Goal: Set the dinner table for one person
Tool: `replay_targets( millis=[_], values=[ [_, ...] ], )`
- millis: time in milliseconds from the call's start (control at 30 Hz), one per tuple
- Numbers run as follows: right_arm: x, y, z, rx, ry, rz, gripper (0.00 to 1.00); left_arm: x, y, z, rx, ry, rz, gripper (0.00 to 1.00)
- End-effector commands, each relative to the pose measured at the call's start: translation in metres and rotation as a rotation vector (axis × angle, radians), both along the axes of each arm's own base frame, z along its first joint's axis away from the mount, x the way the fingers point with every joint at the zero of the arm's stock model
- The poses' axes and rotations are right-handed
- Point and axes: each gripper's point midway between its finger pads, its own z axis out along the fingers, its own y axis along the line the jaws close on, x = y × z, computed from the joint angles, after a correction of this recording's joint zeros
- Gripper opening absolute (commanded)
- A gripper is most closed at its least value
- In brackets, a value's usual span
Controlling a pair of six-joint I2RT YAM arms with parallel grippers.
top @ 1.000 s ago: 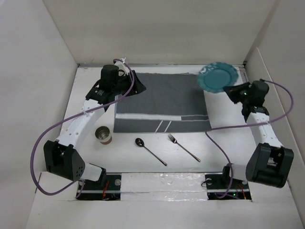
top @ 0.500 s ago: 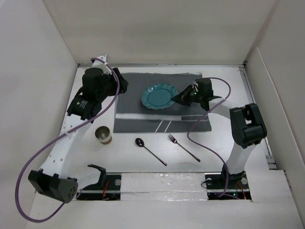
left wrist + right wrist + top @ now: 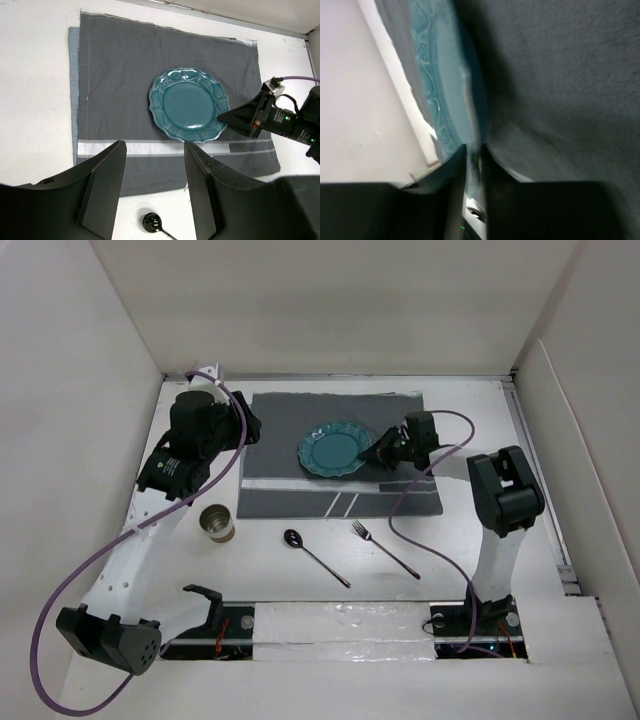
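A teal scalloped plate [image 3: 335, 449] lies on the dark grey striped placemat [image 3: 300, 430] on the white dinner table [image 3: 470, 530]. It also shows in the left wrist view [image 3: 189, 104] and, edge-on, in the right wrist view [image 3: 451, 85]. My right gripper [image 3: 381, 451] is shut on the plate's right rim [image 3: 472, 150]. My left gripper [image 3: 152, 195] is open and empty, held above the placemat's left part. A black spoon [image 3: 312, 553] and a black fork [image 3: 385, 548] lie on the table in front of the placemat. A metal cup [image 3: 216, 523] stands to the left of the spoon.
White walls enclose the table on the left, back and right. The right arm's cable [image 3: 455, 420] loops over the placemat's right end. The spoon's bowl [image 3: 151, 222] shows between the left fingers, below the placemat's edge.
The right gripper has brought the plate from the far right corner onto the placemat's middle and lowered it. The left arm pulled back to the left and rose above the placemat.
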Motion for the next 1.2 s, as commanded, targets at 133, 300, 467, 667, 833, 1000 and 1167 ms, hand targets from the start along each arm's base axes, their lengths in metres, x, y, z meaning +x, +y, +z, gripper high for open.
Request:
replay_targets(
  millis=[133,300,467,667,833,1000,1167],
  values=[
    [0.001,-0.004,0.032,-0.119,-0.099,0.032,0.60,0.003,0.002,0.008,-0.003,-0.032,0.003,0.47],
    [0.004,-0.035,0.055,-0.356,-0.160,0.019,0.70,0.010,0.004,0.033,0.009,-0.086,0.013,0.46],
    [-0.010,-0.057,0.108,-0.491,-0.279,0.013,0.00,0.013,0.003,0.076,-0.012,-0.173,0.012,0.03],
    [-0.052,0.055,0.151,-0.398,-0.475,0.309,0.00,0.010,-0.019,0.120,-0.084,-0.246,-0.098,0.02],
    [-0.101,0.163,0.152,-0.316,-0.525,0.528,0.24,0.002,-0.026,0.168,-0.124,-0.334,-0.138,0.37],
    [-0.124,0.239,0.155,-0.282,-0.575,0.680,0.67,-0.011,-0.042,0.196,-0.170,-0.386,-0.215,0.49],
    [-0.139,0.287,0.109,-0.343,-0.530,0.784,0.68,-0.014,-0.050,0.192,-0.203,-0.371,-0.254,0.49]
  ],
)
